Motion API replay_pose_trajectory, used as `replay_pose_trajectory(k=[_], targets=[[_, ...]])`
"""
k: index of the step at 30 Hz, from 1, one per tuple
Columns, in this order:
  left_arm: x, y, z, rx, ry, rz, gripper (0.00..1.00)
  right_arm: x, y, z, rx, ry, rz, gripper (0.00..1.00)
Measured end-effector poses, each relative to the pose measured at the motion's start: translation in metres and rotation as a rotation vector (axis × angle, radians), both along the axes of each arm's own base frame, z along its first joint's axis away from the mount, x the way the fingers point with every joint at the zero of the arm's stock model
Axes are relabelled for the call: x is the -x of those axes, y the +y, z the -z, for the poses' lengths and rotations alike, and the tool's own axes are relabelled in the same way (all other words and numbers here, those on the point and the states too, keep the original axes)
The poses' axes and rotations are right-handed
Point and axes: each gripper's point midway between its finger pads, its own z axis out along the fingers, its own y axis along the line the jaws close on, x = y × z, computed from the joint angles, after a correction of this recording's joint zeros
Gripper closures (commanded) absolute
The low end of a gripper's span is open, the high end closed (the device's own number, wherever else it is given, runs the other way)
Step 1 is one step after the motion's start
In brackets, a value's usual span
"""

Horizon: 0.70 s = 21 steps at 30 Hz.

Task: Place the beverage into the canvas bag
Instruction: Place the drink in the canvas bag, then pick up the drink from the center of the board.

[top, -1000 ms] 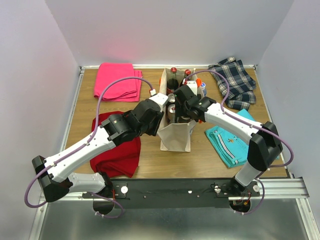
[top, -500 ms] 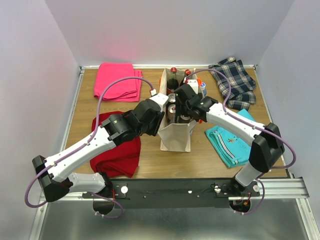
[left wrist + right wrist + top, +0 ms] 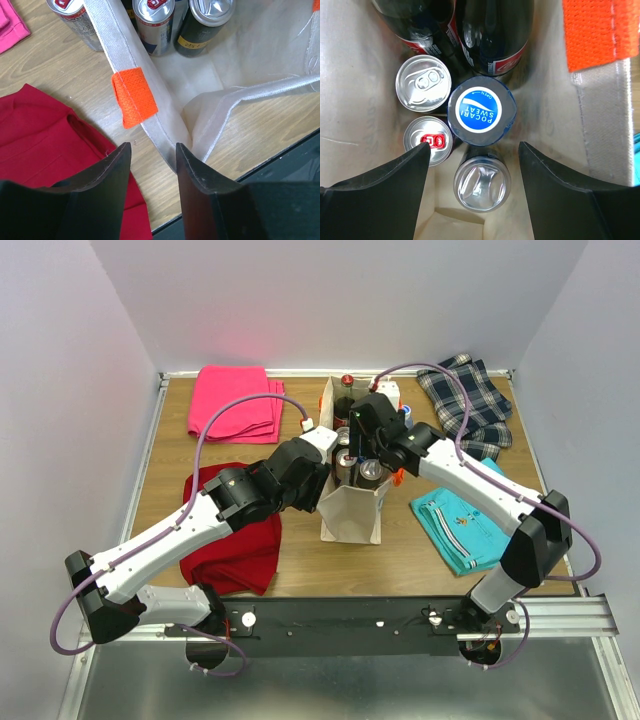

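As L end effector (image 3: 152, 146) widens, R (image 3: 474, 149) shifts

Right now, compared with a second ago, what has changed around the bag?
The right gripper, jaws open, has moved toward the far end of the canvas bag and now hangs over the blue-capped bottle standing inside. Nothing was visibly taken hold of or let go. The left gripper stays at the bag's near rim. The bag, the cans and the cloths are unmoved.

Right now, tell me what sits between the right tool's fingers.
Right wrist view: a crinkled silver can top sits between the fingers of the open right tool, inside the cream canvas bag.
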Motion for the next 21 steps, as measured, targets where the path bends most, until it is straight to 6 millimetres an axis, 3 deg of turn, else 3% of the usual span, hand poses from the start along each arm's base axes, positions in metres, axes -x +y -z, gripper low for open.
replay_pose_trajectory(k=[6,21], targets=[[-0.001,0.001,0.000,-0.003,-0.004,-0.003,0.45,-0.003,0.002,-0.012,-0.013,-0.017,0.001,0.21],[-0.006,-0.003,-0.006,-0.005,-0.034,0.014,0.35,-0.020,0.002,-0.088,-0.060,-0.162,0.032,0.21]])
